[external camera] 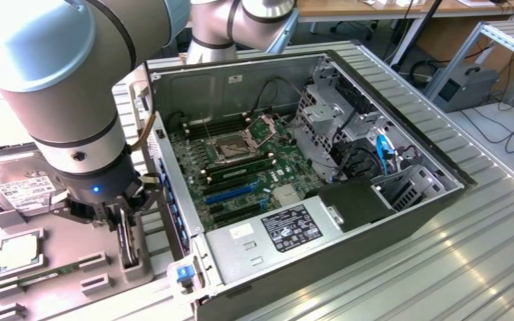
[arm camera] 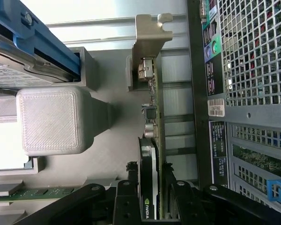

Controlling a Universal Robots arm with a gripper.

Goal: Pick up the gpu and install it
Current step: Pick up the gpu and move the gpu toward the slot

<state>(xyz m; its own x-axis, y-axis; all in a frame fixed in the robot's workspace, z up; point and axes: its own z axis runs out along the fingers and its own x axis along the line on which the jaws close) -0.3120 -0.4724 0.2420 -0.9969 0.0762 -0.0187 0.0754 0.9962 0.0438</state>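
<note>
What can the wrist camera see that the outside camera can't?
Wrist view: a small green logo on the thin green-and-dark gpu card, and a grey metal mesh grille. Exterior view: the green motherboard inside the open black computer case, and the big grey robot arm. Both: the gpu card standing in the grey holder, with the black gripper clamped on it.

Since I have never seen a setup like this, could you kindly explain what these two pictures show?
The big grey arm is a robot; the black gripper at its tip does the grasping. One picture comes from a camera off the arm, the other from a camera on its wrist. Beside an open computer case lies a grey tray with a hard drive and a memory stick. The gripper is closed on the gpu, a card standing on edge in the tray.
</note>
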